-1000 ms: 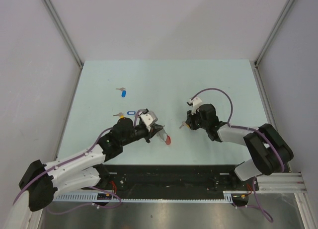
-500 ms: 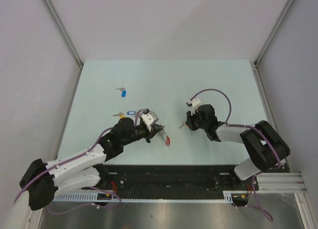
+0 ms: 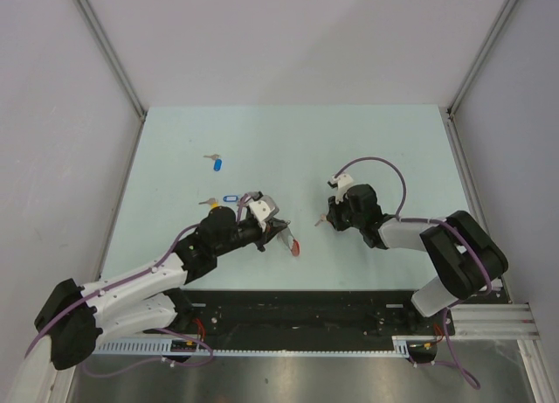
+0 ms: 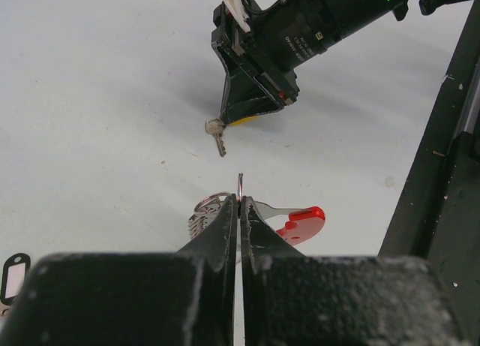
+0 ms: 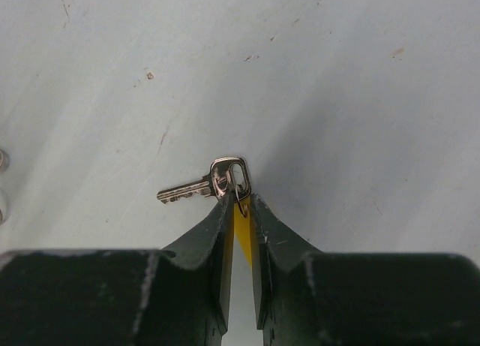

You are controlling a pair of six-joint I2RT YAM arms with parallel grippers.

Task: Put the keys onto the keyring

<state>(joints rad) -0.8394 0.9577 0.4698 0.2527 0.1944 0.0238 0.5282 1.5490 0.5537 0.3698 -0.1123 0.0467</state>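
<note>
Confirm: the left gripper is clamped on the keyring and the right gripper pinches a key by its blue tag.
Wrong colour: the right wrist view shows the right gripper pinching the key by a yellow tag. The left gripper is clamped on the keyring.

A pale green worktop [image 3: 288,141] sits between plain white walls [image 3: 288,45] on three sides, slanting metal posts [image 3: 106,49] at its back corners, a black strip [image 3: 306,309] along its near edge.

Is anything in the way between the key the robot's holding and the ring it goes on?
No, nothing visible. Only bare table lies between the key in the right gripper and the keyring pinched in the left gripper.
</note>
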